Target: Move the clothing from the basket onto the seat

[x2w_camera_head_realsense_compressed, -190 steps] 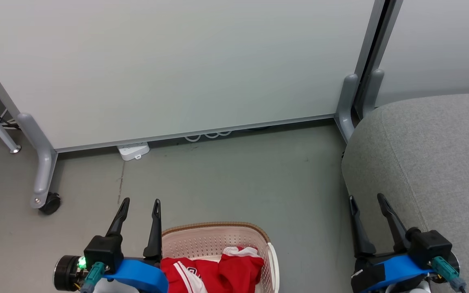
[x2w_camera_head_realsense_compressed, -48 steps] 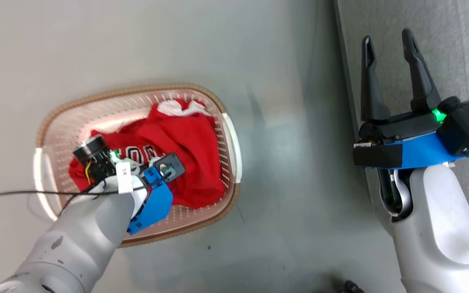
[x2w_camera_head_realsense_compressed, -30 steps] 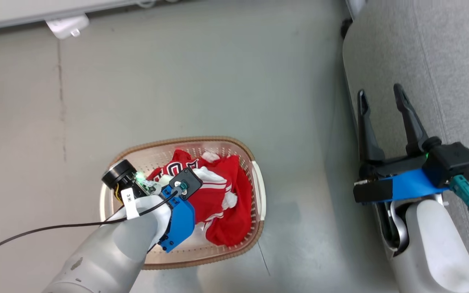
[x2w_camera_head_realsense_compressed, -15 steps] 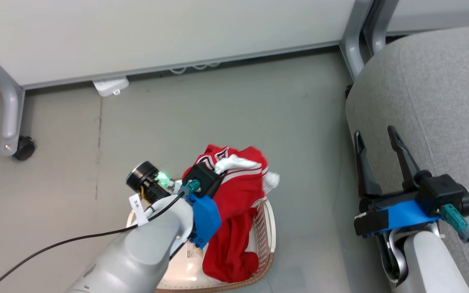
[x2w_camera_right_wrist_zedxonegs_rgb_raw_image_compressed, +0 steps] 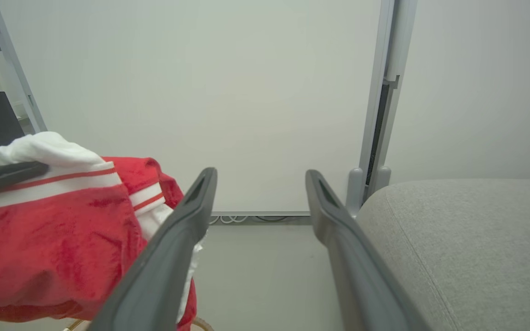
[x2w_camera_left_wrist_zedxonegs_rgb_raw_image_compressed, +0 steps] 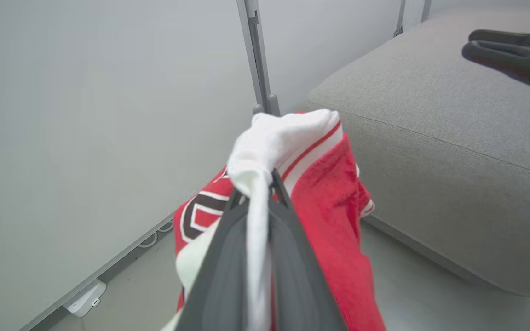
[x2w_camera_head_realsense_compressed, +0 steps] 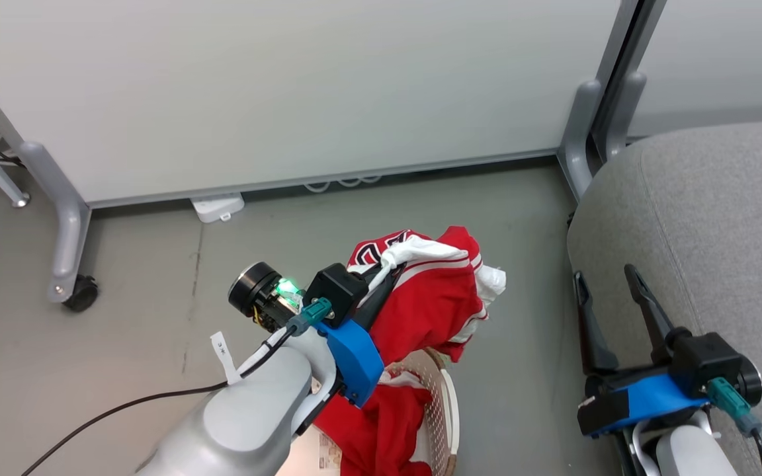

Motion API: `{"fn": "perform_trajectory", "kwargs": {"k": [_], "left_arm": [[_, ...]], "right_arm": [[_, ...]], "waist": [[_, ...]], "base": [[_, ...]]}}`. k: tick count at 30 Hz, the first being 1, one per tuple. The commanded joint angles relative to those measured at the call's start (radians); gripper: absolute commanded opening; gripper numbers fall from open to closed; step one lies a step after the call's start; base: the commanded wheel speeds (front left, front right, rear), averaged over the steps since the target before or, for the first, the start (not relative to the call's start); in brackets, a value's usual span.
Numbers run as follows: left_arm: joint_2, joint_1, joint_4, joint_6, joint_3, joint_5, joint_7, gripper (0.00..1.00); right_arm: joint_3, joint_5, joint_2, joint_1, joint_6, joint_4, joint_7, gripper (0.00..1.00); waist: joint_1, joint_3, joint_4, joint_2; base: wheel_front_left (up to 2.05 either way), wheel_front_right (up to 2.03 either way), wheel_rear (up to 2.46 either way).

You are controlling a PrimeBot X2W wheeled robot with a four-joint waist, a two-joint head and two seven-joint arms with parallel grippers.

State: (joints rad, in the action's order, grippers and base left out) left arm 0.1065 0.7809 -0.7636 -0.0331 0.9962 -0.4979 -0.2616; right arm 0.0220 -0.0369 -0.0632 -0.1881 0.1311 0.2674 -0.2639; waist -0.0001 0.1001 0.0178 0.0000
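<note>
My left gripper (x2w_camera_head_realsense_compressed: 386,270) is shut on a white fold of the red jersey (x2w_camera_head_realsense_compressed: 437,301), which hangs in the air above the basket. In the left wrist view its fingertips (x2w_camera_left_wrist_zedxonegs_rgb_raw_image_compressed: 279,184) pinch that white cloth, with the red jersey (x2w_camera_left_wrist_zedxonegs_rgb_raw_image_compressed: 334,202) draped past them. A second red garment (x2w_camera_head_realsense_compressed: 381,423) lies in the cream basket (x2w_camera_head_realsense_compressed: 450,406) at the bottom edge. The grey seat (x2w_camera_head_realsense_compressed: 712,218) is to the right. My right gripper (x2w_camera_head_realsense_compressed: 602,272) is open and holds nothing, in the air, clear of the seat; in its own view, the right gripper (x2w_camera_right_wrist_zedxonegs_rgb_raw_image_compressed: 261,174) has the jersey (x2w_camera_right_wrist_zedxonegs_rgb_raw_image_compressed: 53,220) at its left.
A pale partition panel (x2w_camera_head_realsense_compressed: 288,92) stands behind on grey legs, one with a castor (x2w_camera_head_realsense_compressed: 80,294). A white power strip (x2w_camera_head_realsense_compressed: 217,207) and cables lie at its foot. Bare grey floor (x2w_camera_head_realsense_compressed: 526,218) separates the basket from the seat.
My left gripper has lifted the jersey up out of the basket and a little toward the seat. The head camera has tilted up, so the whole picture shifted. My right gripper stays open.
</note>
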Motion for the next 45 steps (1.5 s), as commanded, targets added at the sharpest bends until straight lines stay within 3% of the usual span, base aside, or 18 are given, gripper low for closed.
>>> {"fn": "perform_trajectory", "kwargs": {"k": [1,10,24,37,45], "left_arm": [[0.007,-0.014,0.015,0.007,-0.010,-0.002,-0.005,0.00],[0.018,-0.063,0.124,0.023,-0.028,-0.029,-0.003,0.00],[0.051,-0.077,0.252,0.057,-0.019,-0.035,0.044,0.00],[0.063,-0.077,0.303,0.073,-0.006,-0.036,0.060,0.00],[0.054,-0.050,0.323,0.070,0.006,-0.029,0.062,0.00]], "right_arm": [[0.001,-0.006,-0.004,0.022,-0.001,0.001,-0.001,1.00],[0.011,-0.013,0.001,0.088,-0.001,0.008,-0.001,1.00],[0.064,-0.024,-0.011,0.093,-0.001,0.002,-0.001,1.00],[0.255,-0.036,-0.064,-0.018,-0.001,0.042,-0.001,1.00],[0.338,-0.045,-0.093,-0.138,-0.001,0.141,-0.001,1.00]], "waist": [[0.0001,-0.022,0.009,0.0000],[0.0001,-0.094,0.031,0.0000],[0.0001,-0.113,0.051,0.0000],[0.0001,-0.105,0.059,0.0000],[0.0001,-0.074,0.080,0.0000]], "base": [[0.00,0.00,0.00],[0.00,0.00,0.00],[0.00,0.00,0.00],[0.00,0.00,0.00],[0.00,0.00,0.00]]}}
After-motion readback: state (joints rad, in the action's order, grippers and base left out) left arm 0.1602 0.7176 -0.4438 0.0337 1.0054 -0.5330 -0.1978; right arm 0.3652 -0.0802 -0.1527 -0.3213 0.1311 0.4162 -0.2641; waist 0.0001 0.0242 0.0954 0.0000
